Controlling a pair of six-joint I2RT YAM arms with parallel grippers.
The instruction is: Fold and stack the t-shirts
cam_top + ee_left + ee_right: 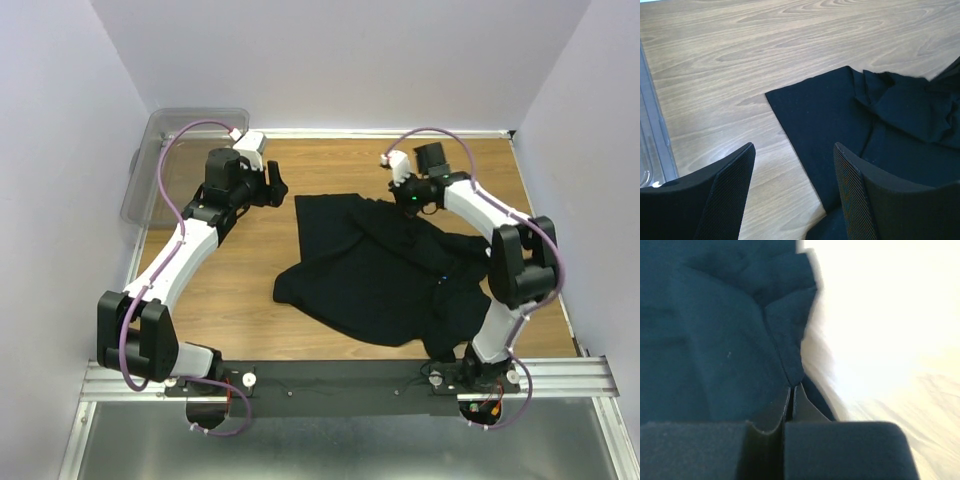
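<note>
Pale, matte walls close in a wood-grain worktop (230,270), and from above a clear plastic bin (160,140) with rounded corners sits at its far left corner. A black t-shirt (380,280) of soft cloth lies rumpled on the middle and right of the worktop, one far-left corner spread flat and square, the rest bunched in loose folds. The left arm (185,250) reaches to just beside that flat corner, while the right arm (490,215) bends over the shirt's far edge. In the left wrist view, the left jaws stand wide apart and hold nothing: two black fingers (725,195) with fine mesh-textured pads frame bare wood, and the shirt's straight hem (840,115) runs past the right-hand finger. The bin's see-through wall (652,140) shows at the left edge. The right wrist view is blurred, with the worktop bleached to glare on the right. The right jaws are pressed together, their tips meeting on a peaked fold of the dark cloth (730,340), which rises in a sharp crease to that point.
</note>
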